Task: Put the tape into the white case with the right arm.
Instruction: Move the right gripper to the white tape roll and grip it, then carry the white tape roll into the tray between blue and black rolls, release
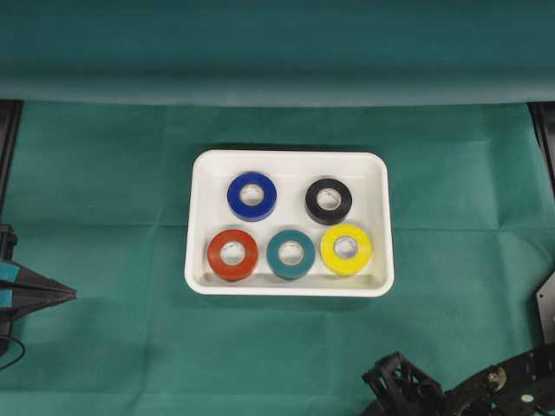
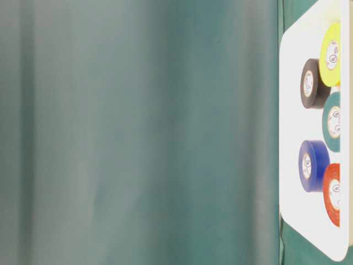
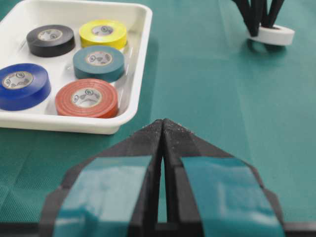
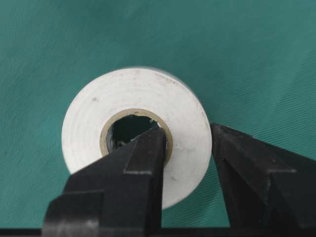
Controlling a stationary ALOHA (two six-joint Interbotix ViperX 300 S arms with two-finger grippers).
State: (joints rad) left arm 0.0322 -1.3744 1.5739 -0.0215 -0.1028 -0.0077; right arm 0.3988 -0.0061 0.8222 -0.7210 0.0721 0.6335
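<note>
1. The right gripper (image 4: 186, 143) is clamped on the white tape (image 4: 136, 133) — one finger in its core, the other outside the wall.
2. The roll is held just above the green cloth (image 1: 104, 260) near its front edge, outside the white case (image 1: 289, 286).
3. The left gripper (image 3: 163, 129) is closed on nothing — idle at the left edge.
4. The case lies left and rearward of the held roll.

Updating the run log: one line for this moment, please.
right gripper: shut on white tape, one finger in core | white case: five rolls inside | left gripper: shut, idle

six tape rolls (image 3: 86, 98), one white case (image 1: 290, 288)
</note>
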